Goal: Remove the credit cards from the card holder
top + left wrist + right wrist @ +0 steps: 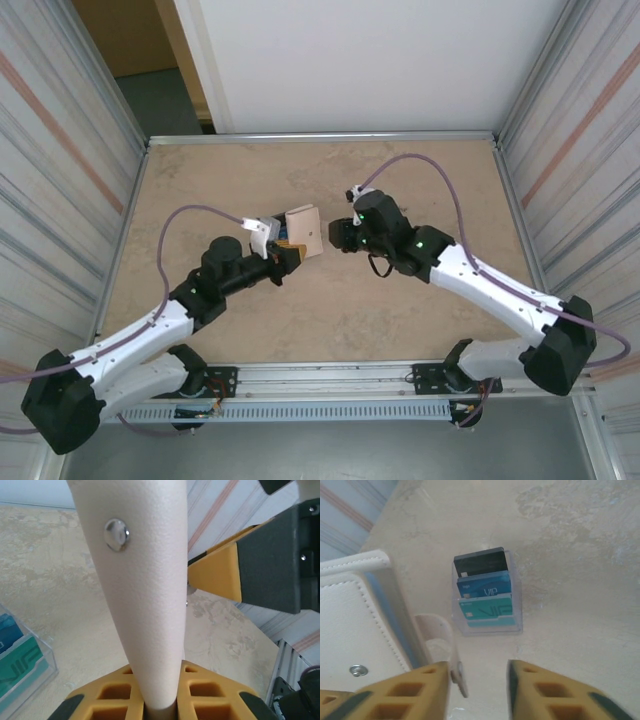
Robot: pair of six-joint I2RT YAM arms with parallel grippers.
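Yellow-padded right hand (477, 675) up close, spread, pinching nothing, just beside the small closure tab (437, 635) of the tan-beige card holder (350, 610). Beyond, on the marbled worktop (580, 555), a clear plastic stand (518, 622) with three upright cards: black card (480, 562), then blue card (485, 586) and teal card (487, 611), both lettered "VIP". Left hand (160, 702) pressed tight on the card holder's edge, card holder raised between the two hands.

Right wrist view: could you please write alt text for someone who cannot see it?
A clear plastic stand on the beige table holds three stepped cards: black, blue, teal. A tan-beige stitched card holder with light-blue lining stands left; the yellow-fingered right gripper is open below.
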